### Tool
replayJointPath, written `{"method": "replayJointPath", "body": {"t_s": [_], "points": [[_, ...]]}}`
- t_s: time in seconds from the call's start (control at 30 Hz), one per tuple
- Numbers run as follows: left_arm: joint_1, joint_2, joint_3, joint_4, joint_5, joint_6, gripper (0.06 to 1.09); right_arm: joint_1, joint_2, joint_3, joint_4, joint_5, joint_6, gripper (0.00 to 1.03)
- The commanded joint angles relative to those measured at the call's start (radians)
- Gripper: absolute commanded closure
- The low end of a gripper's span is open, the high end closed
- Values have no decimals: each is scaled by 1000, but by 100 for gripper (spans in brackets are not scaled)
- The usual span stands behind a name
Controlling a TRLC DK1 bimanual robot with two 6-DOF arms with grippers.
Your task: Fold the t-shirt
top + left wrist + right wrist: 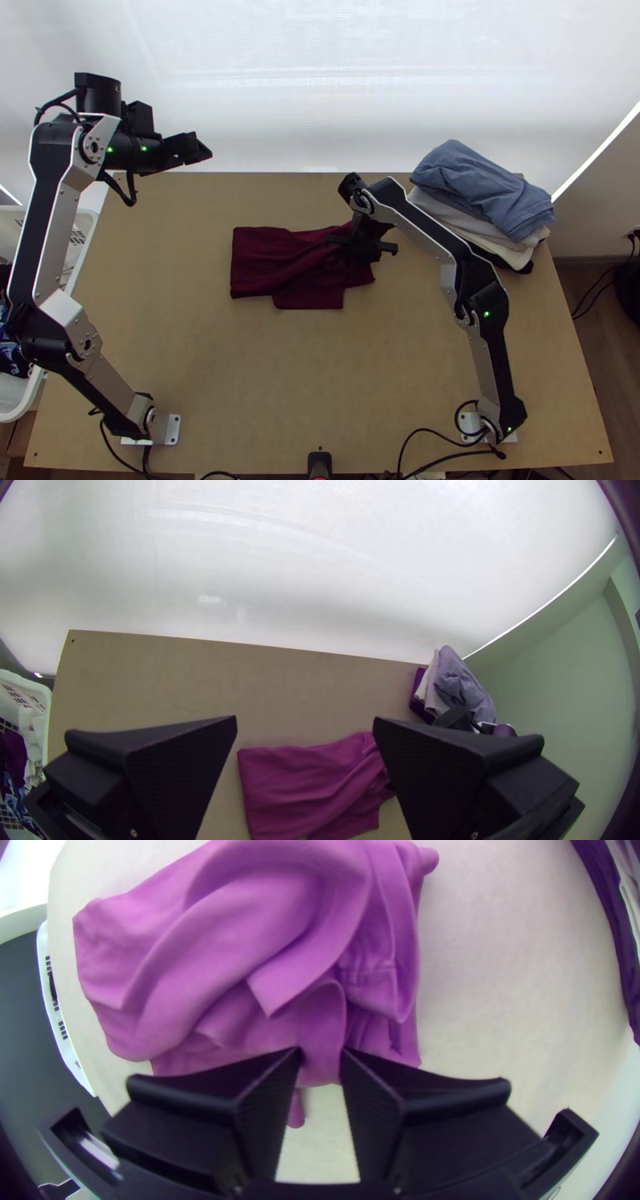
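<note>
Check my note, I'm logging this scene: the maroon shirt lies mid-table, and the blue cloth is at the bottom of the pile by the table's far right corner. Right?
Not quite: the top view shows the blue cloth on top of the pile, not at its bottom. The rest stands: maroon shirt mid-table, pile by the far right corner.

Bench (pixel 320 376) | 1 t-shirt (pixel 260 262) is lying centrally | 4+ folded cloths (pixel 484 192) are resting at far right corner | 1 laundry basket (pixel 38 388) is standing off left edge | 2 arms (pixel 74 314) are standing by near edge
</note>
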Motion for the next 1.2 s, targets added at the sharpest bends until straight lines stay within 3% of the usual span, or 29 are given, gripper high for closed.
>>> {"method": "replayJointPath", "body": {"t_s": [0.0, 0.7, 0.73, 0.8, 0.83, 0.9, 1.17], "points": [[6, -14, 13, -9, 6, 15, 9, -4, 0, -22, 1, 5, -12, 100], [12, -17, 13, -12, 6, 15, 9, 38, -253, -378, 0, 5, -32, 99], [10, -17, 13, -12, 6, 15, 9, 36, -253, -386, 3, 9, -29, 84], [9, -17, 13, -12, 6, 15, 9, 35, -254, -389, 4, 28, -30, 27], [9, -18, 13, -10, 6, 15, 9, 35, -254, -381, 4, 55, -30, 12], [10, -20, 13, -13, 6, 15, 9, 27, -271, -364, 32, 91, -29, 9], [18, -23, 16, -16, 6, 16, 9, -2, -339, -317, 273, 87, -106, 6]]}}
